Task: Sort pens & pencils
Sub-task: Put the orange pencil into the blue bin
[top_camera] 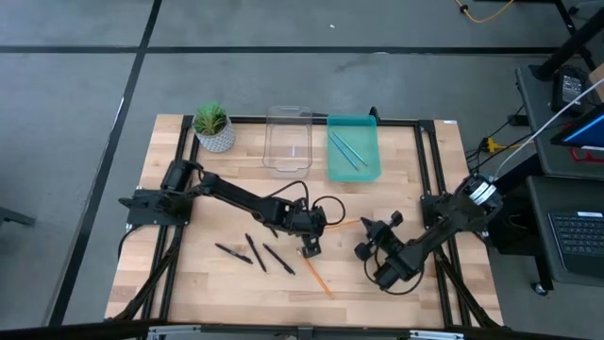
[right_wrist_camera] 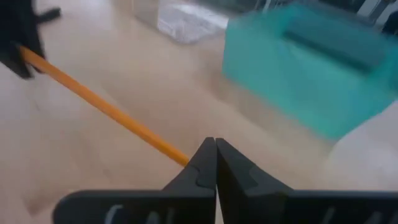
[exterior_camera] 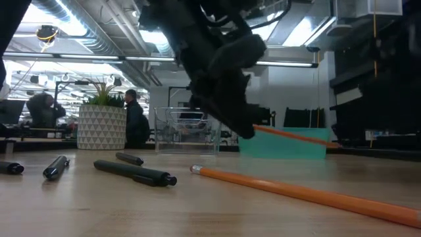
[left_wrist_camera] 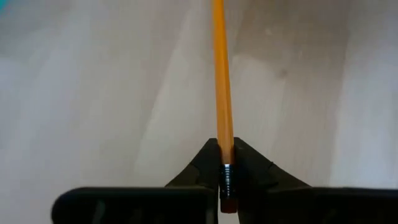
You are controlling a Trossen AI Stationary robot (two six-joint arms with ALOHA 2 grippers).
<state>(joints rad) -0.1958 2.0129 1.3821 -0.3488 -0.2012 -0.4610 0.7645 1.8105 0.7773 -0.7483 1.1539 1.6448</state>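
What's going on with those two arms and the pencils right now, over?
Left pincer shut on an orange pencil, mid-table. Right pincer shut, empty, nearby. Two blue pencils in teal bin; another orange pencil and pens loose. Path clear.

Wooden table (top_camera: 236, 293), seen from above. Left gripper (top_camera: 310, 247) mid-table, fingers not discernible. Orange pencil (top_camera: 345, 224) slanting off its far side toward the right arm. Second orange pencil (top_camera: 316, 275) flat on the wood just near-side of it. Three black pens (top_camera: 253, 253) to its left, near edge. Teal bin (top_camera: 332, 170) beyond, two light blue pencils (top_camera: 347, 149) inside; clear bin (top_camera: 287, 142) and potted plant (top_camera: 213, 126) alongside. Right gripper (top_camera: 377, 229) well right.
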